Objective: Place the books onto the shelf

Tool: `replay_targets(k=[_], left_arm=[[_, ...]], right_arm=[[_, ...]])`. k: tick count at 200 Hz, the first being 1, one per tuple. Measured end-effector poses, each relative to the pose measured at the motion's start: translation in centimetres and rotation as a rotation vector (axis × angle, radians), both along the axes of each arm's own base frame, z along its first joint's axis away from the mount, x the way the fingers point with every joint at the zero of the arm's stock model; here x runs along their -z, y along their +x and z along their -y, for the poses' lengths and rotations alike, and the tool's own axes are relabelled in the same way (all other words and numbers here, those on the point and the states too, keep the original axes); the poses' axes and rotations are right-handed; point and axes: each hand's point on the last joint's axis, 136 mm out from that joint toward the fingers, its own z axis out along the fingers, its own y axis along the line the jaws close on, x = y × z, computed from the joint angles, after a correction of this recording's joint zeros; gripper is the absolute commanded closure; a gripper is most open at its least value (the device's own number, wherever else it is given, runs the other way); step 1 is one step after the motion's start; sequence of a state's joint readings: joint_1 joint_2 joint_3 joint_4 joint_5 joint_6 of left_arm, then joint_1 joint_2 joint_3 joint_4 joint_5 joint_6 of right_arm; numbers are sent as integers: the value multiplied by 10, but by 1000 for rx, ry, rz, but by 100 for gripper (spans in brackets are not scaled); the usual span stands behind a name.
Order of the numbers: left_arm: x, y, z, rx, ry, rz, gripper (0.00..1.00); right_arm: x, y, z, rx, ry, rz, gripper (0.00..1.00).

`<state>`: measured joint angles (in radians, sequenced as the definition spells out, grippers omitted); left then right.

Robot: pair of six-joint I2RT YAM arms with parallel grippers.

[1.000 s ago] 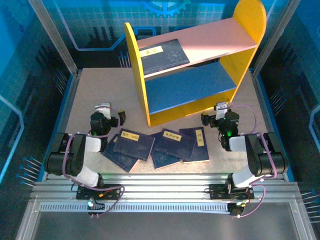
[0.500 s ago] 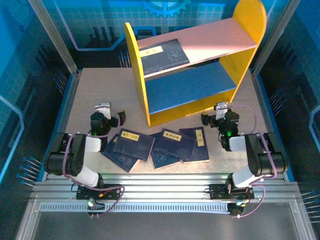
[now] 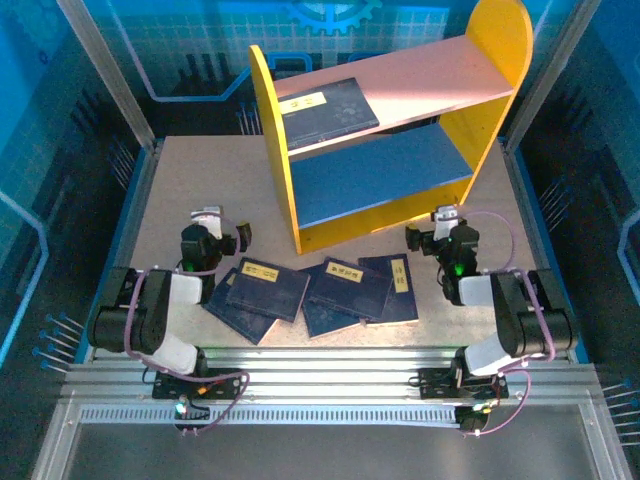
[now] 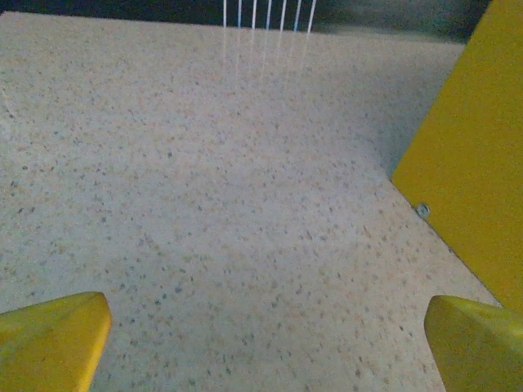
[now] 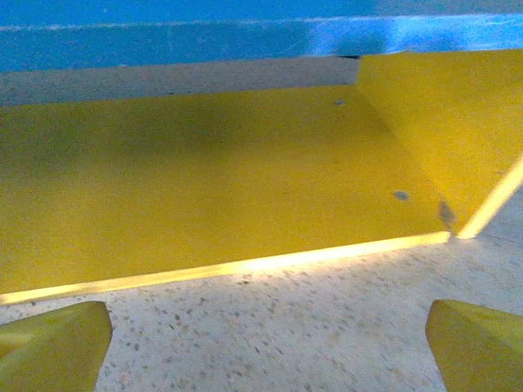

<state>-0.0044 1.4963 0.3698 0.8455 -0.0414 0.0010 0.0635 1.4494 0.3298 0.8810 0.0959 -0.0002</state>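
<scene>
The shelf [image 3: 390, 130] stands at the back of the table, with yellow sides, a pink upper board and a blue lower board. One navy book [image 3: 328, 108] lies flat on the pink board. Several more books [image 3: 330, 290] lie overlapping on the table in front of the shelf. My left gripper [image 3: 216, 240] is open over bare table left of the pile, its yellow fingertips [image 4: 53, 343] wide apart and the shelf's side panel [image 4: 478, 155] to the right. My right gripper [image 3: 438, 238] is open and empty, facing the shelf's yellow base [image 5: 204, 180].
The speckled table [image 3: 200, 180] has bare room to the left of the shelf. Metal frame posts [image 3: 105, 70] and blue walls enclose the sides. A ribbed metal rail [image 3: 320, 365] runs along the near edge by the arm bases.
The right gripper has edged slightly right and nearer. The left arm and the books are unchanged.
</scene>
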Motion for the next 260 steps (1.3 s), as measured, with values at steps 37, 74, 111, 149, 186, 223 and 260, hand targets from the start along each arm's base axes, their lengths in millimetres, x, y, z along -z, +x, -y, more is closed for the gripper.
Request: replay_targets(k=[37, 74, 111, 149, 186, 223, 260], left_arm=[[-70, -14, 13, -19, 5, 90, 1], [-179, -37, 18, -70, -88, 247, 1], [-204, -71, 39, -18, -237, 237, 1], [-167, -89, 61, 6, -307, 15, 1], [-120, -116, 66, -52, -364, -226, 1], [-89, -140, 70, -98, -398, -386, 1], [-77, -152, 104, -36, -450, -458, 1]], right_arm=[[-87, -30, 11, 95, 13, 187, 0], [-171, -64, -10, 30, 99, 325, 0], [-163, -81, -51, -117, 156, 195, 0], [-118, -86, -118, -313, 135, -69, 2], [-67, -98, -174, -448, 86, -273, 12], [-17, -93, -194, -456, 20, -458, 21], [6, -82, -194, -419, 5, -588, 25]])
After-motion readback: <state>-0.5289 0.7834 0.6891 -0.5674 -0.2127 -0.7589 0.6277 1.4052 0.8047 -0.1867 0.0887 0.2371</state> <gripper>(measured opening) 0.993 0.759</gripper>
